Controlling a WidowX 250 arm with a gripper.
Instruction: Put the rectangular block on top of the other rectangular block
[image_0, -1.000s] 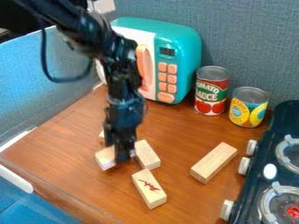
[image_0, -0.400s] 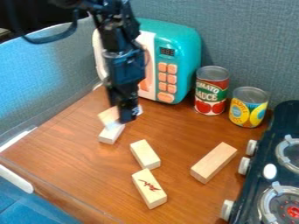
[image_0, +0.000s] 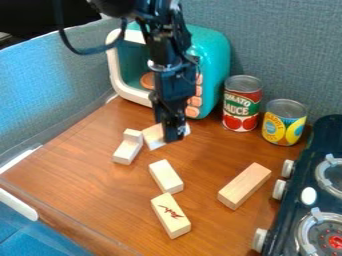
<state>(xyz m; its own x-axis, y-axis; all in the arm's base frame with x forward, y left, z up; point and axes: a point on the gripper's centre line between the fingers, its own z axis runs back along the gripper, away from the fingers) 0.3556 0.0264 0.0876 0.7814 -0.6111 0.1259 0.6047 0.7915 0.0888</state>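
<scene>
Across brown woodgrain, pale oblongs

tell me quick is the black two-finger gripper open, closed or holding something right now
Black two-finger gripper: closed on a pale wooden rectangular block, which sticks out on both sides of it.

Bright, faint shadows, glare on partition
</scene>
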